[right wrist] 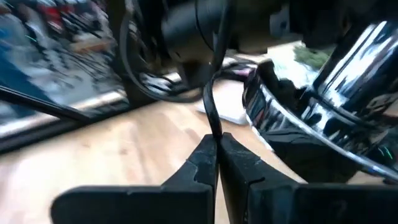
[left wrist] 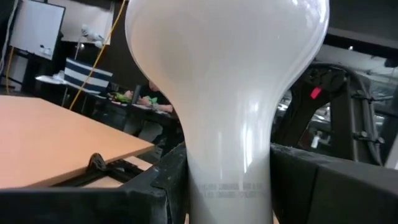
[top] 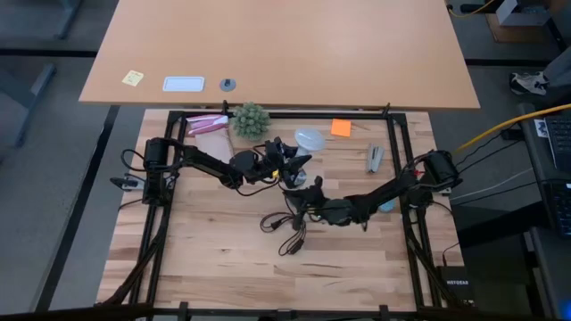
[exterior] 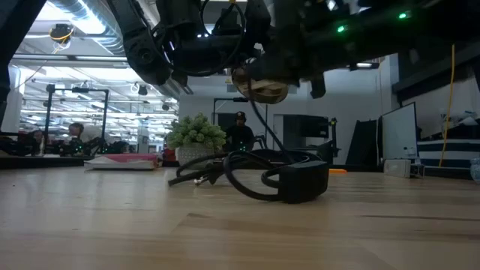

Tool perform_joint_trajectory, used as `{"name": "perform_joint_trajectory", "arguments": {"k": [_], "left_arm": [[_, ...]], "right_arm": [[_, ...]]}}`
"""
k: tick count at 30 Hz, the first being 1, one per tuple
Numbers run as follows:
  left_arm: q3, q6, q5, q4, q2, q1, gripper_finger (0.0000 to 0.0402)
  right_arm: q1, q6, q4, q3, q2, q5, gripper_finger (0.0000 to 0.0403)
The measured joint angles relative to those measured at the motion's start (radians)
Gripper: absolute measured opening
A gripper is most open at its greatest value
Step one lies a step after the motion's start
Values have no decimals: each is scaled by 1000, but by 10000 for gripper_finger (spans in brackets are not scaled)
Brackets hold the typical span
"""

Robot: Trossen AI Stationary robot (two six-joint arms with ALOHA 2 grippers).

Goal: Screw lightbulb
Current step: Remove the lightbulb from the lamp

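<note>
Currently, left end effector (left wrist: 227, 193): fingers clamped on the narrow neck of the lightbulb (left wrist: 230, 81), dome pointing away from the wrist; in the high view this end effector (top: 287, 167) sits over the middle of the table (top: 214, 259), the bulb itself easy to make out among the dark links. Right end effector (right wrist: 217, 163): fingers pressed together, pinching the black cord (right wrist: 211, 106) just beside the shiny round socket (right wrist: 323, 93); in the high view it (top: 308, 198) lies just beside the left one. Low view only: socket (exterior: 260, 82) lifted clear of the table, cord (exterior: 247, 176) hanging to a loose coil with a black box (exterior: 304, 182) resting on the wood. High and low views: green plant (top: 251, 119), pink packet (top: 207, 124), orange note (top: 341, 127) along the far edge
</note>
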Motion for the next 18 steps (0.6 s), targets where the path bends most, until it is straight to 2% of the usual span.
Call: {"name": "perform_joint_trajectory", "arguments": {"k": [5,9,12,18], "left_arm": [[0,-39,38,25,0,0,155],[0,-81,42,47,0,0,155],[0,-85,41,57,-1,0,155],[0,-77,40,54,-1,1,155]], "right_arm": [[-10,-9,-154,89,59,144,12],[-19,-31,-224,95,80,343,12],[-19,-31,-282,89,82,451,12],[-14,-30,-363,89,82,463,12]]}}
